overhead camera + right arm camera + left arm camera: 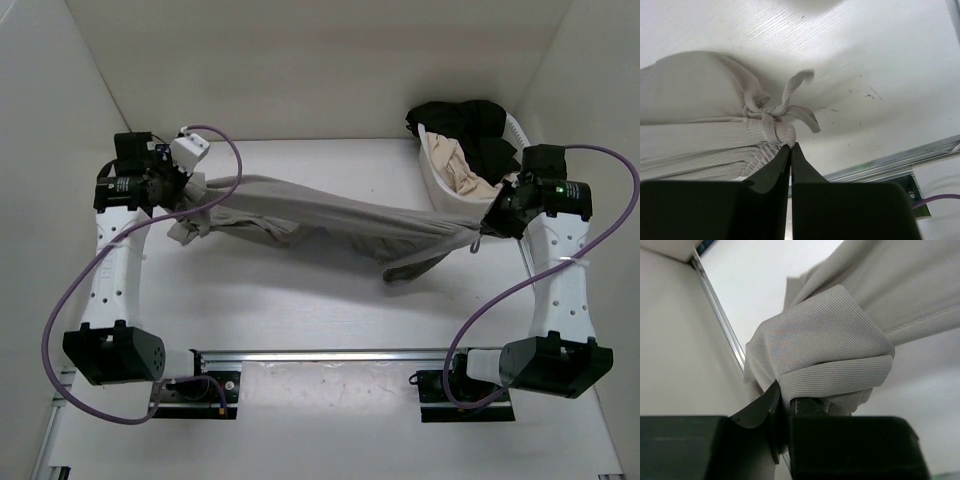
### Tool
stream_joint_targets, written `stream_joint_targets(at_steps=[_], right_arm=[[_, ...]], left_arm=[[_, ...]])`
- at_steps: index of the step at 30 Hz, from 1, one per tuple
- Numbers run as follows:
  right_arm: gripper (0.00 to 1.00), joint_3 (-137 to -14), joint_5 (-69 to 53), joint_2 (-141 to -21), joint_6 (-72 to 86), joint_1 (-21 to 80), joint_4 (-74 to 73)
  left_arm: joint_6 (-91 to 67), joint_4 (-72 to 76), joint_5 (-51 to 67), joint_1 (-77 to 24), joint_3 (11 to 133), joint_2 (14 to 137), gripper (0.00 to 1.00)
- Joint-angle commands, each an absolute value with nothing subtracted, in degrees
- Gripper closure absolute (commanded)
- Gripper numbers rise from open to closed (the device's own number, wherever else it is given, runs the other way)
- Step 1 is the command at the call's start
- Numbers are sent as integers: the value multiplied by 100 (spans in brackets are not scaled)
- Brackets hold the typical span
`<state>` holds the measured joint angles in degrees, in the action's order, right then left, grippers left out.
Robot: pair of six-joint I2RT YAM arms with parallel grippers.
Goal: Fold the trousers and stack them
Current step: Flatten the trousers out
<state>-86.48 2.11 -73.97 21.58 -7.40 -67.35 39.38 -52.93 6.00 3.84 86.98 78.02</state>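
Trousers (330, 215) are hanging as a long grey-taupe band between the two pincers, sagging mid-span over the white desk (300, 300). I cannot tell whether the lowest folds are touching it.

Left pincer (790, 405) is clamping a bunched fold. The soft, finely ribbed cloth is bulging over its fingertips, with loose folds drooping just below it.

Right pincer (791, 150) is pressing together on the ribbed waistband edge, and the knotted flat drawstring (790, 107) is dangling right at its tips. One slack loop of fabric is hanging just to its left.

White basket (440, 195) is sitting directly behind the right pincer, very close, and is holding a black garment (470, 120) and a beige garment (455, 165).

Purple cable (60, 310) is looping wide of the left arm. Metal rail (320, 355) is running along the near edge, in front of both pincers.
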Motion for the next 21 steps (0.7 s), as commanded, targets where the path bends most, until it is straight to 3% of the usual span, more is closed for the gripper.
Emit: stream_joint_targets(at_steps=[1,4,5,6,13,16,19,21], right_arm=[[100,-8789,281,-7277,1925,-844,-6917],[100,-8570,194,-7207,1925,-844,-6839],[100,-8482,89,-7207,1925,-844,-6786],[100,-8299,-43,-7207,1925,-844,-6663],[100,-8007,-475,-7154,2057,-844,-6416],[100,-8068,-623,-7207,1942,-844,-6416],[100,-7999,-624,-7207,1942,-844,-6478],[100,-7911,-493,-7155,1942,-844,-6478]], left_arm=[[4201,-5862,509,878,8613,7840,85],[4394,-5985,965,1090,8254,7770,81],[4612,-6046,1089,1168,8114,7770,73],[4701,-6221,1186,1256,7799,7770,58],[5035,-6223,1555,2828,7381,8330,51],[5176,-6223,1319,3190,7698,8647,57],[4976,-6267,1047,3330,7822,8930,83],[4651,-5917,740,3401,7822,9070,86]])
